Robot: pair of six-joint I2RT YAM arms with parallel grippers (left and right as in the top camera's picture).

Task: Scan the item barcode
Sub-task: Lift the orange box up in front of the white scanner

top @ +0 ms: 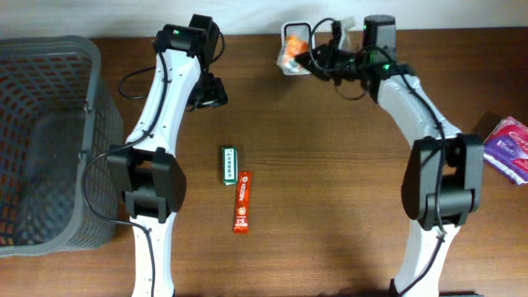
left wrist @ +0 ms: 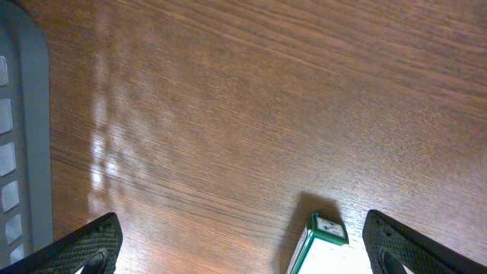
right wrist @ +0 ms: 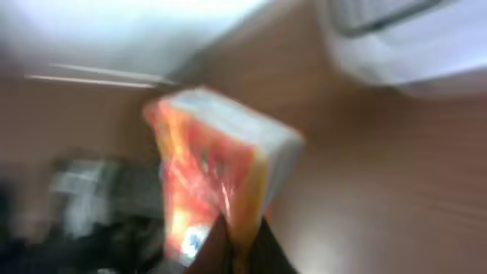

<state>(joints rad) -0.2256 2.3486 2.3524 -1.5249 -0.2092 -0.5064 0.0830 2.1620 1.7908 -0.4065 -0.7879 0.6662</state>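
Note:
My right gripper [top: 307,56] is shut on an orange and white snack packet [top: 292,48], held off the table at the back edge. The right wrist view is blurred; the packet [right wrist: 217,164] stands up from my shut fingertips [right wrist: 240,236], pinched at its lower edge. I cannot make out a barcode on it. My left gripper [top: 211,91] hangs open over the wood at the back left, holding nothing. In the left wrist view its fingers [left wrist: 85,250] stand wide apart, and the end of a green and white pack [left wrist: 326,232] lies on the table between them, nearer the right one.
The green pack [top: 228,165] and an orange-red stick packet [top: 242,202] lie mid-table. A grey mesh basket [top: 49,140] fills the left side. A purple packet [top: 511,148] sits at the right edge. A blurred white object [right wrist: 403,38] is beyond the held packet.

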